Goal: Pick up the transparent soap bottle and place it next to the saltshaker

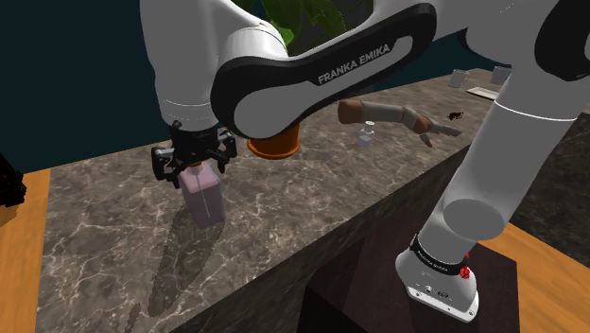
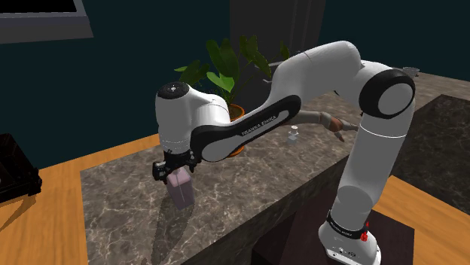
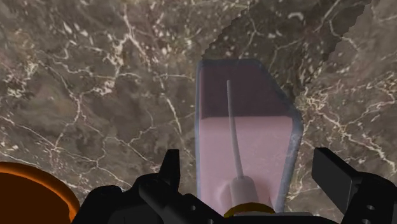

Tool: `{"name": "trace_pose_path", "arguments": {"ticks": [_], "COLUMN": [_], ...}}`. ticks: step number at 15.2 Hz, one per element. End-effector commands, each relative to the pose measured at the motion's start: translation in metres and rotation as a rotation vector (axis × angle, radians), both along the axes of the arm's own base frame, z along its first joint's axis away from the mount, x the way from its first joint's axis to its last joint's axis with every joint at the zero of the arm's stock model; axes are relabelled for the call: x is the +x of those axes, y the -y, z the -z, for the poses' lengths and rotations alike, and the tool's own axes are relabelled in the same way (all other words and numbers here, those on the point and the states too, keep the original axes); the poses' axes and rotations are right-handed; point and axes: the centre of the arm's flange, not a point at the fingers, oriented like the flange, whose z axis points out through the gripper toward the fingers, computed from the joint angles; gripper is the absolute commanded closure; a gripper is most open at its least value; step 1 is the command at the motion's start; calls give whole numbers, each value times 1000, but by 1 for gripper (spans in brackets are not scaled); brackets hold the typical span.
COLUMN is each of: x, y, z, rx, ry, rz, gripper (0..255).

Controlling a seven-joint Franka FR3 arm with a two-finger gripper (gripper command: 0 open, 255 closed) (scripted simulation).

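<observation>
Your gripper hangs directly over the soap bottle, with its fingers spread to either side of the pump top and closed on nothing. The bottle, clear-walled with pink liquid inside, stands upright on the marble counter near the orange pot. The saltshaker sits on the pot's far side, well apart from the bottle.

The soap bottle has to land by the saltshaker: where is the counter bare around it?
Bare marble counter lies between the small whitish saltshaker and the orange plant pot, and from the shaker to the counter's near edge. Crowded just beyond it, toward the shoulder view's top right: a brown-handled grey tool lies close by.
</observation>
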Motion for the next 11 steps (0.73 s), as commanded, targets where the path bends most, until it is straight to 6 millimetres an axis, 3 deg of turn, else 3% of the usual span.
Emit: {"name": "trace_pose_path", "arguments": {"ticks": [1, 9, 10, 11], "x": [4, 4, 4, 4], "y": [1, 1, 1, 1], "z": [14, 14, 14, 14], "rx": [0, 0, 0, 0], "ry": [0, 0, 0, 0], "rz": [0, 0, 0, 0], "gripper": [0, 0, 255, 255]}}
